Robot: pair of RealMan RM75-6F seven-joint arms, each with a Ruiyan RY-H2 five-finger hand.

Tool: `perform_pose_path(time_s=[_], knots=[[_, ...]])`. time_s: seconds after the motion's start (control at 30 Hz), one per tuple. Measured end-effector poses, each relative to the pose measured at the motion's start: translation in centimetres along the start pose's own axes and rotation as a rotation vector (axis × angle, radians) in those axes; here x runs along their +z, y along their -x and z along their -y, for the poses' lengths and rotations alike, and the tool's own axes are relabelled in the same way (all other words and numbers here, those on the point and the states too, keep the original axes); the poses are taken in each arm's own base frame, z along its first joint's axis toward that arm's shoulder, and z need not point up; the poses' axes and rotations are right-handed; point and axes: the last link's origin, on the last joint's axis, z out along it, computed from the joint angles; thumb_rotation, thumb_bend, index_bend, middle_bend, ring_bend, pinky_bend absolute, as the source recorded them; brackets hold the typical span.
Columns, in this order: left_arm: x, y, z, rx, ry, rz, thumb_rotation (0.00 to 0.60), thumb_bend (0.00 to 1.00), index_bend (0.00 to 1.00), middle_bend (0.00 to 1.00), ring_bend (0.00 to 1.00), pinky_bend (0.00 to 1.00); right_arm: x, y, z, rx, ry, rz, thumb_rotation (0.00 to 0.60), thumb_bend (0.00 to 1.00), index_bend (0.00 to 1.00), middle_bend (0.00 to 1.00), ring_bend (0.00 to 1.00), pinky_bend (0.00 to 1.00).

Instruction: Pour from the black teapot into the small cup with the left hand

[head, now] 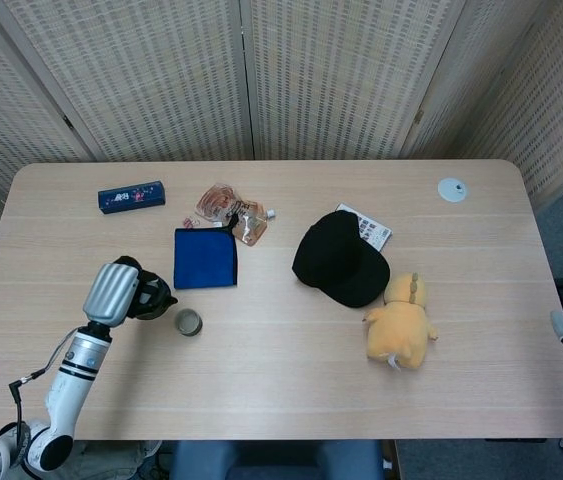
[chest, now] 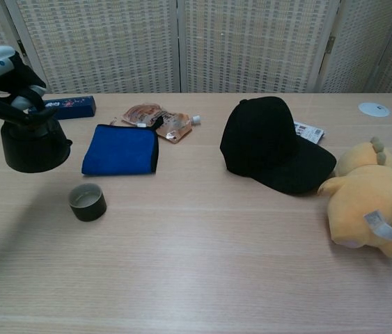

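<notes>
At left of the frame, the left hand (chest: 4, 83) clamps the black teapot (chest: 32, 142) upright, above-left of the small cup (chest: 88, 202).

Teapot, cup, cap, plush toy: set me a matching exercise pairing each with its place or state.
Things:
1. black teapot
2. small cup
3. black cap
4. yellow plush toy

Places or states:
A. lying at the right end of the table
B. held by the left hand
C. standing alone in front of the blue cloth
D. resting partly over a tag

Pairs: 1-B, 2-C, 3-D, 4-A
</notes>
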Motion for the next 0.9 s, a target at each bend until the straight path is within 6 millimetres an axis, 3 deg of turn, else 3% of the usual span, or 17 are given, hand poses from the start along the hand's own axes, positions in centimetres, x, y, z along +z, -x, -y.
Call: perform_pose_path(time_s=[0.2, 0.3, 0.4, 0.6, 0.8, 0.9], knots=[[0.1, 0.1, 0.4, 0.006, -0.016, 0.014, 0.564, 0.40, 0.91, 1.00, 0.92, 0.24, 0.1, 0.1, 0.0, -0.003, 0.000, 0.002, 0.600, 0.27, 0.14, 0.21, 0.08, 0.07], [0.2, 0.2, 0.8, 0.010, -0.030, 0.024, 0.518, 0.40, 0.91, 1.00, 0.92, 0.21, 0.1, 0.1, 0.0, -0.003, 0.001, 0.003, 0.600, 0.27, 0.14, 0.21, 0.08, 0.07], [0.3, 0.2, 1.4, 0.008, -0.049, 0.029, 0.416, 0.40, 0.91, 1.00, 0.92, 0.19, 0.2, 0.1, 0.0, -0.005, 0.001, 0.005, 0.600, 0.27, 0.14, 0.21, 0.08, 0.07], [0.7, 0.2, 2.8, -0.014, -0.091, 0.031, 0.385, 0.40, 0.91, 1.00, 0.92, 0.19, 0.3, 0.2, 0.1, -0.005, 0.000, 0.008, 0.600, 0.27, 0.14, 0.21, 0.08, 0.07], [1.2, 0.4, 4.3, -0.054, -0.133, 0.036, 0.306, 0.39, 0.90, 1.00, 0.91, 0.17, 0.4, 0.2, 0.1, -0.005, 0.001, 0.010, 0.600, 0.27, 0.14, 0.21, 0.08, 0.07], [1.4, 0.5, 5.0, -0.067, -0.154, 0.036, 0.231, 0.34, 0.90, 1.00, 0.91, 0.16, 0.4, 0.2, 0.1, -0.006, 0.002, 0.010, 0.600, 0.27, 0.14, 0.21, 0.08, 0.07]])
